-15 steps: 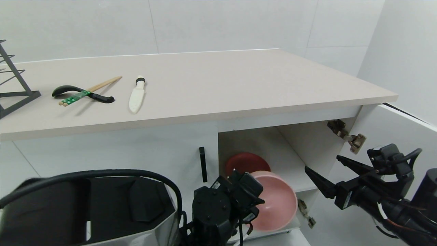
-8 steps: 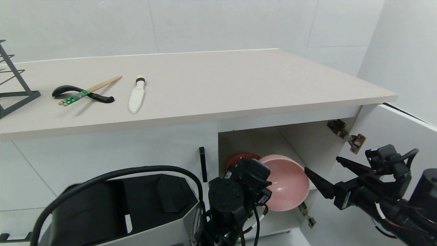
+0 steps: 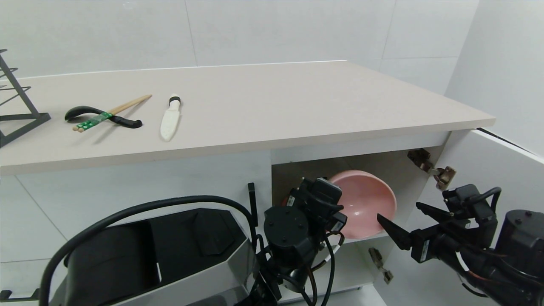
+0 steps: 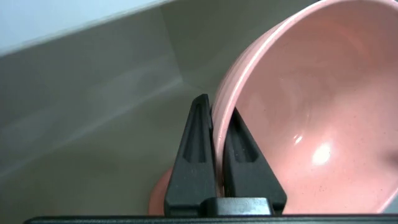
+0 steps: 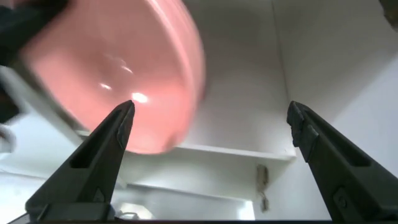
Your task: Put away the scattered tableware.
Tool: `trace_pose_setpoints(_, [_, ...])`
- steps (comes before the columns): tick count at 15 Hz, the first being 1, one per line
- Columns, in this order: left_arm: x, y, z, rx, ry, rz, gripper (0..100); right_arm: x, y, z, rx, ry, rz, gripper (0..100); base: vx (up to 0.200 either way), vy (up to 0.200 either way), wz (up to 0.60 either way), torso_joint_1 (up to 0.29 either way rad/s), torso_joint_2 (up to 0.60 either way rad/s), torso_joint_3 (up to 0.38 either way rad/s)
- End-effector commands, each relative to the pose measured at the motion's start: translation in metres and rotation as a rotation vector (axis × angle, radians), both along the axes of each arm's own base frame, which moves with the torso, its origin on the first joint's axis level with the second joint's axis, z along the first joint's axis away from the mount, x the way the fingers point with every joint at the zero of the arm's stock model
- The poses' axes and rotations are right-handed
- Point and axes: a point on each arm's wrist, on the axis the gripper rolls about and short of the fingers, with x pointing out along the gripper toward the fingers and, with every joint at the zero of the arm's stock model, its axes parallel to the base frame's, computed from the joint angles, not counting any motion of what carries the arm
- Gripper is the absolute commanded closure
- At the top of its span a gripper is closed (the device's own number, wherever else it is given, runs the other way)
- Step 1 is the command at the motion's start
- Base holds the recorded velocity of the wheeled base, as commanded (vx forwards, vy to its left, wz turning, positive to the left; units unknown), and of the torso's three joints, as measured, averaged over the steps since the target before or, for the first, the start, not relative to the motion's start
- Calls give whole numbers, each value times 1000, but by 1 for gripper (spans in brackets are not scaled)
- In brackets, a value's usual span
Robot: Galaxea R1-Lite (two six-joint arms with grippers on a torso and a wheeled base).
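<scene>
Now, from the head view, we are seeing the pink bowl (image 3: pixel 367 202) hanging in the mouth of the open cupboard (image 3: pixel 410 187). It is tilted up on edge with its hollow facing out of the cupboard. Its lower rim is lying close over the cupboard's shelf, and we cannot tell whether the two are touching. The left gripper (image 3: pixel 340 214) is sitting at the cupboard's mouth and holding the bowl by its near rim. We are judging that arm to be the one handing the bowl over, and the coming move is turning on the right gripper closing on the bowl's right rim as the left one opens. The right gripper (image 3: pixel 398 212) is hovering just outside the cupboard, pointing at the bowl, its jaws standing wide apart and holding nothing. On the worktop (image 3: pixel 297 102) above the cupboard, well off to its left, a black spoon (image 3: pixel 85 112), wooden chopsticks (image 3: pixel 123 106) and a white knife (image 3: pixel 171 117) are lying unstored.

From the left wrist view, we are finding the left jaws pinched nearly shut across the bowl's thin rim, one inside and one outside. The bowl is looking smooth, glossy and hard, with a faint ridge under the lip. A reddish dish (image 4: pixel 157 194) is resting inside the cupboard beneath it.

From the right wrist view, the right jaws are gaping either side of the cupboard's opening. The round, shiny bowl is showing blurred beyond them, touching neither.
</scene>
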Motion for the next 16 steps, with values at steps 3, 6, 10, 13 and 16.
trace_pose_setpoints(3, [0, -1, 5, -15, -10, -4, 100, 7, -5, -5, -3, 16, -37, 0, 0, 0, 0, 0, 0, 0])
trace_pose_setpoints(6, [-6, -6, 4, -14, -9, -24, 100, 8, -3, -2, 4, 1, -27, 100, 0, 0, 0, 0, 0, 0])
trace_pose_setpoints(10, [-8, -6, 2, -3, -9, -53, 100, 0, 10, 7, 21, -39, 44, 100, 0, 0, 0, 0, 0, 0])
trace_pose_setpoints(13, [-8, -6, 4, -5, -13, -52, 0, 0, 9, 6, 23, -35, 39, 100, 0, 0, 0, 0, 0, 0])
trace_pose_setpoints(16, [-9, -6, 8, -10, -18, -55, 0, 5, 7, -2, 30, 11, 16, 100, 0, 0, 0, 0, 0, 0])
